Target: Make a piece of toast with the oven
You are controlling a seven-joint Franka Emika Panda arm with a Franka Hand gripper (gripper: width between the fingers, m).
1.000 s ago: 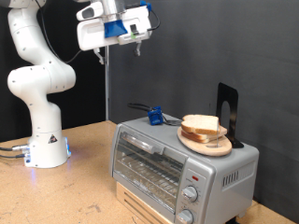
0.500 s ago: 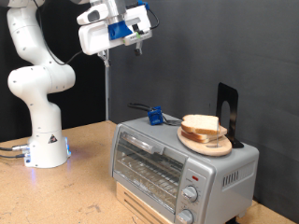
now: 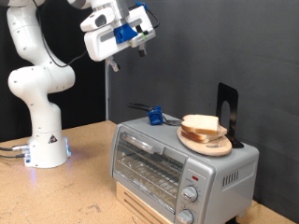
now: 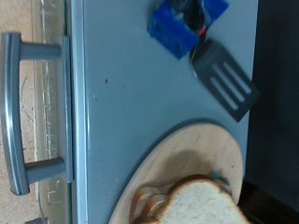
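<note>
Hovering high above the workspace, my white-and-blue two-finger claw [image 3: 131, 49] hangs near the exterior view's top, well apart from everything below, and it grips nothing; whether its fingers are spread or closed I cannot tell from here. My wrist view looks straight down and shows no fingertips at all.

Below me sits the small boxy silver-grey toaster oven [image 3: 177, 161] with its glass door shut, its bar handle [image 4: 19, 112] visible from above, and two round knobs [image 3: 190, 194] at the front. On the oven's flat top rests a round wooden plate [image 3: 213, 146], and the pale beige slice of bread with a tan crust [image 3: 200, 124] lies on it, stacked over a second similar slice. A small blue block [image 3: 155, 117] and a dark slotted spatula [image 4: 224, 80] also lie on the oven top.

I judge the task barely begun: the bread is untouched and the door unopened, so any contact calls for a long, careful descent first.
</note>
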